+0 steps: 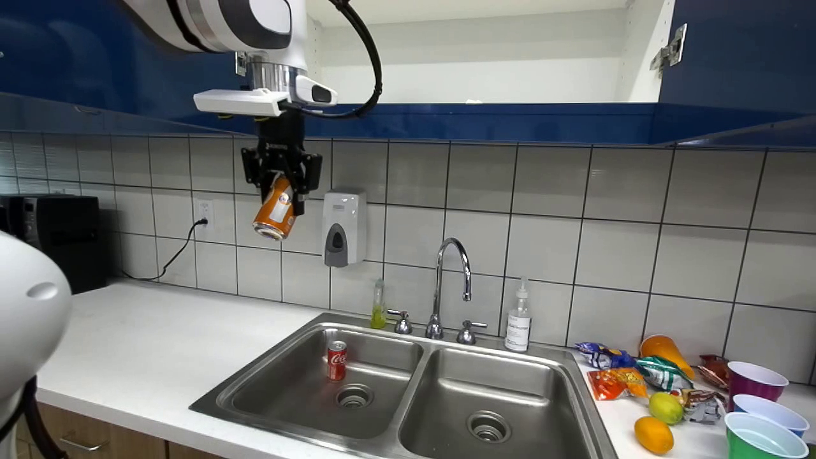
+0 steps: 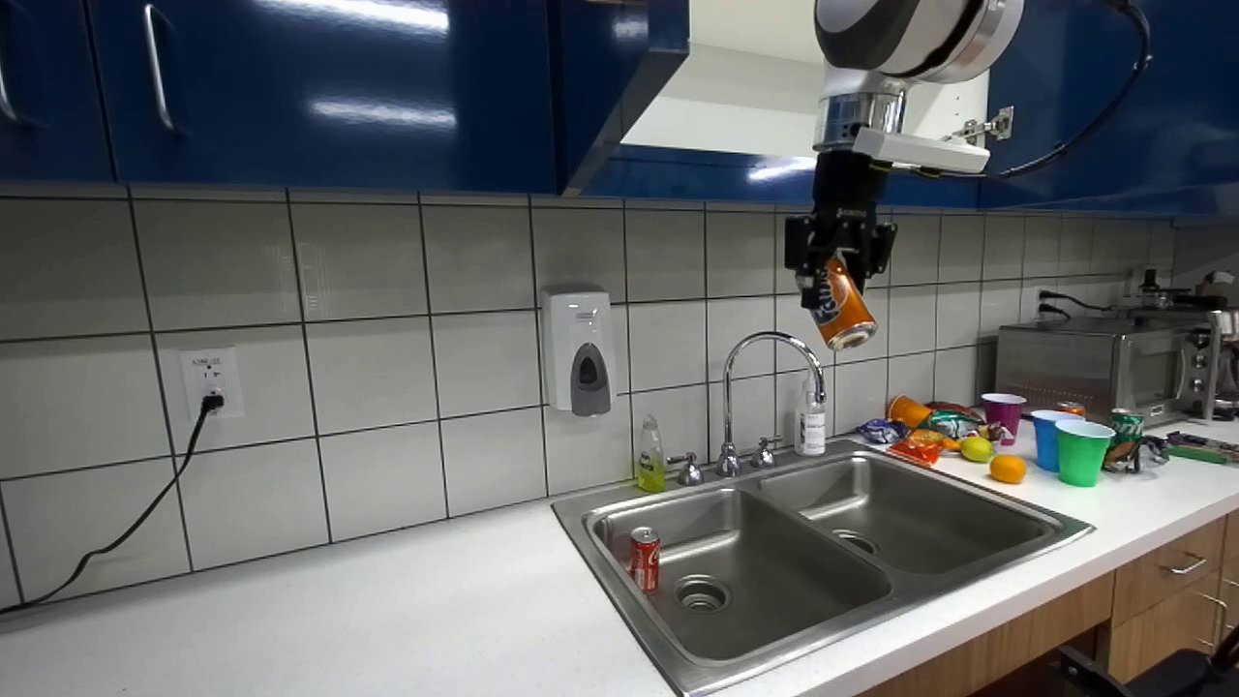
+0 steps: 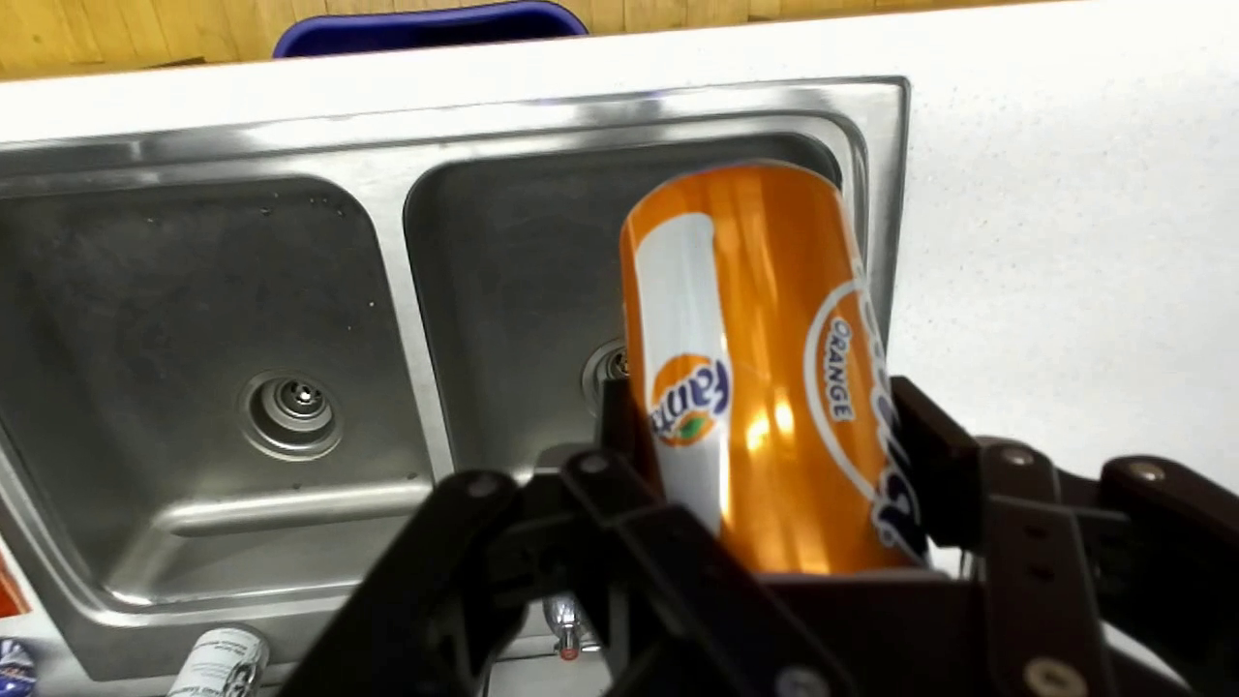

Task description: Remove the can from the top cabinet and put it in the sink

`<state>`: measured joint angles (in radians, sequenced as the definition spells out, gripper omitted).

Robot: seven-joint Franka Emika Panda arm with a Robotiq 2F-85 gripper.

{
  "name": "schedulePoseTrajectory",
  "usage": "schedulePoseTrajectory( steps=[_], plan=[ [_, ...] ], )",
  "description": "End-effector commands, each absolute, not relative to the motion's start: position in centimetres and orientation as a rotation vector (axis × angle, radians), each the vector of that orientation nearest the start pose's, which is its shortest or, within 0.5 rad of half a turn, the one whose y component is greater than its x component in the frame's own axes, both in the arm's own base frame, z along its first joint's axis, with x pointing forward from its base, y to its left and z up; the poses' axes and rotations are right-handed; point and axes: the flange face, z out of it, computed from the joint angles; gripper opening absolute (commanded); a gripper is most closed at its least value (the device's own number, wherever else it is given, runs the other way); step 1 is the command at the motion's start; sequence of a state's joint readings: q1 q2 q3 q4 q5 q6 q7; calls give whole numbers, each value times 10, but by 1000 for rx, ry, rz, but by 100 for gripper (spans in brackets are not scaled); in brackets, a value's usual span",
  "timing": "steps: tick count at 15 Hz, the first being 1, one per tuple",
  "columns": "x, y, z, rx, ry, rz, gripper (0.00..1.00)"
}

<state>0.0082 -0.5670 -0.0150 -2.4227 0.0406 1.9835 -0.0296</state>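
Note:
The can is orange with a pale band and shows in both exterior views (image 1: 275, 215) (image 2: 844, 308) and the wrist view (image 3: 765, 319). My gripper (image 1: 281, 196) is shut on it and holds it tilted in the air, high above the counter and sink level. In the wrist view the fingers (image 3: 770, 426) touch both sides of the can. The sink (image 1: 411, 389) lies below; its divider shows in the wrist view (image 3: 411, 319). The top cabinet (image 1: 497, 121) is open, with a white interior; an open door shows in an exterior view (image 2: 619, 87).
A red can (image 1: 336, 361) stands in one basin. The faucet (image 1: 438, 287), a pump bottle (image 1: 519, 322) and a yellow-green bottle (image 1: 378, 309) stand along the sink's back. A dispenser (image 1: 344, 228) hangs on the wall. Snack bags, fruit and cups (image 1: 765, 437) crowd the counter beside the sink.

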Motion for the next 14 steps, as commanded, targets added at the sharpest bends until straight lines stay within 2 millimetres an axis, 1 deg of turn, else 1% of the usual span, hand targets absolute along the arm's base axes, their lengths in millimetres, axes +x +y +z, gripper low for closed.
schedulePoseTrajectory(
  steps=[1,8,9,10,14],
  plan=[
    [405,-2,524,-3082,-77,-141,38],
    [417,-4,520,-3083,-66,-131,38],
    [412,-3,511,-3092,-43,-139,38],
    [412,-3,510,-3092,-43,-135,63],
    [412,-3,505,-3093,-43,-121,63]
  ],
)
